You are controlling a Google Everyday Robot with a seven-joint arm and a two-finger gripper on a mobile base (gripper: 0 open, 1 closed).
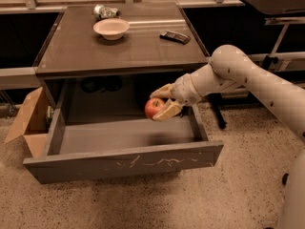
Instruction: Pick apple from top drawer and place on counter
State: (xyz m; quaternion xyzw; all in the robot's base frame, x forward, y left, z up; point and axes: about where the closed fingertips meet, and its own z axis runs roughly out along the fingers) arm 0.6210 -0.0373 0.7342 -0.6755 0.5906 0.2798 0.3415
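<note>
Right now the claw [158, 105] is closed around the apple [152, 108], one pale finger on its far side and the other on its near side. It holds the fruit in the air above the floor of the open top drawer [124, 162], toward the right side and just below the front edge of the worktop [128, 51].

The main risk is that edge. A straight lift would likely bring the apple up in front of it, clear of the worktop's underside, so the claw probably needs to rise before moving inward. The fingers also seem to sit toward the apple's right side, so a jolt could roll it free and back into the drawer.

The arm [228, 73] comes in from the right. Its elbow rides high beside the worktop's right front corner, and the wrist is angled down and left. When the apple is set down, the bowl [111, 28] further back wants avoiding.
</note>
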